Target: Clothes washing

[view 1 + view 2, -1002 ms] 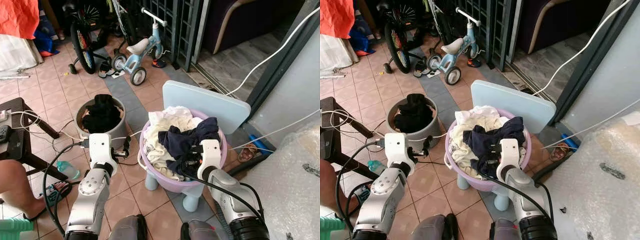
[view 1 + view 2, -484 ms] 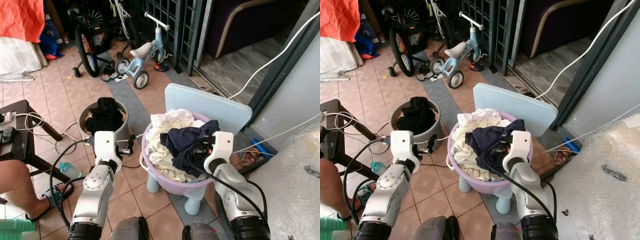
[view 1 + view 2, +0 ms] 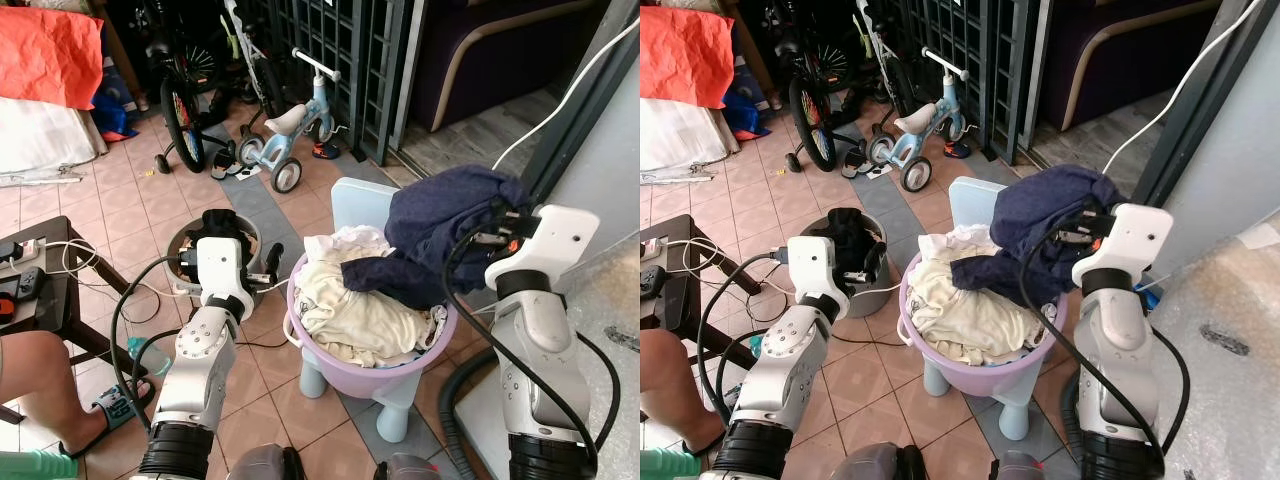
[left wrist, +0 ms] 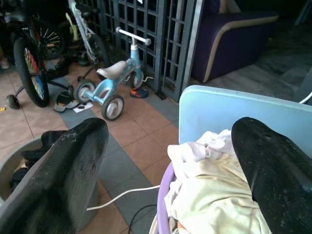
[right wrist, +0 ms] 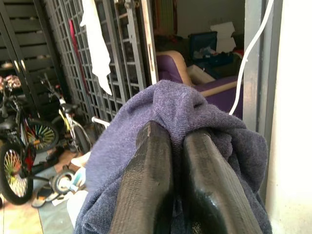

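Left eye view, far left first: a person's bare leg in a dark sandal rests on the terracotta floor tiles beside a dark wooden side table carrying white cables. Past it stands a round grey bucket stuffed with black clothing. Just in front of that bucket hangs the left gripper, raised to about the rim height of the tub beside it; its two black fingers stand spread wide with nothing between them, and the wrist view looks between them at the cream laundry and the chair back.

In the middle sits a round lilac plastic laundry tub, heaped with cream and white garments, resting on the seat of a small pale-blue plastic child's chair. Behind, near the dark metal grille door, are a pale-blue toddler balance trike and a black child's bicycle.

To the right, a dark navy knitted garment is lifted above the tub; its lower end trails down to touch the laundry at the tub's right rim. The right gripper is raised high over the tub's right side and clenched on a bunched fold of this navy cloth, the fingers pressed close with fabric pinched between them. White cables run along the wall beyond it.
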Controlling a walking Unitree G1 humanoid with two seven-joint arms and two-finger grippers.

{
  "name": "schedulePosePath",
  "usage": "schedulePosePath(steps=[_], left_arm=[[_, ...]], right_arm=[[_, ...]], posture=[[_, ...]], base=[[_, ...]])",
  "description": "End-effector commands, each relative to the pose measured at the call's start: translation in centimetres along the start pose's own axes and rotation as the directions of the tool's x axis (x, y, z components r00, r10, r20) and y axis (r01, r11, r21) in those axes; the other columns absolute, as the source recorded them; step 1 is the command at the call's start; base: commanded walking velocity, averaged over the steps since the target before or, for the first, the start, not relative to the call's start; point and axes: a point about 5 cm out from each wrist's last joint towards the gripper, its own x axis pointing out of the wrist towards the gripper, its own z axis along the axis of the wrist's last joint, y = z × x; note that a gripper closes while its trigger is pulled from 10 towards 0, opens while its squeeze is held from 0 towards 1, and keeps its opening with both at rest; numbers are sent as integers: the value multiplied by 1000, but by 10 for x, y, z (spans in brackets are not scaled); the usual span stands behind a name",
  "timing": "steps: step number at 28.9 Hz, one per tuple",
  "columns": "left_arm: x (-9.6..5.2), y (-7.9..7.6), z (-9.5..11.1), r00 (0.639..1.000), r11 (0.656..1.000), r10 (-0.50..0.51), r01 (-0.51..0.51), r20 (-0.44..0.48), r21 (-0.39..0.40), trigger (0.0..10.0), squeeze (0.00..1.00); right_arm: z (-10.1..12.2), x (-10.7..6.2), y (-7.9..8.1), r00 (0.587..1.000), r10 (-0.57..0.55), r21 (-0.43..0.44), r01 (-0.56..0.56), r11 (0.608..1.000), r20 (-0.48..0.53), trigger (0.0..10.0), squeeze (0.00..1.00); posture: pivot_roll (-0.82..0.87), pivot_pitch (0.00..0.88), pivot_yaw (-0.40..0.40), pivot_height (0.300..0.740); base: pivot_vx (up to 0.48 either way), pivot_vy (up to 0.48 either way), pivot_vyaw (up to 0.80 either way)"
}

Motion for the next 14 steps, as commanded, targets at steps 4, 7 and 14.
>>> schedulePosePath(steps=[4,7,14], left_arm=[[-3,0,-1,1000,1000,-4,4,6,4,10000,0],[-4,1,-1,1000,1000,4,-4,6,5,10000,0],[-5,2,7,999,1000,8,-8,44,-6,10000,0]], right_arm=[[23,17,-2,998,-11,-19,12,1000,64,10000,0],[31,24,-6,996,-30,-35,33,999,88,10000,0],[29,25,-18,989,-114,-138,127,982,100,10000,0]], posture=[[-142,0,90,740],[-134,1,85,740],[-131,12,80,740]], base=[[0,0,-800],[0,0,-800],[0,0,-800]])
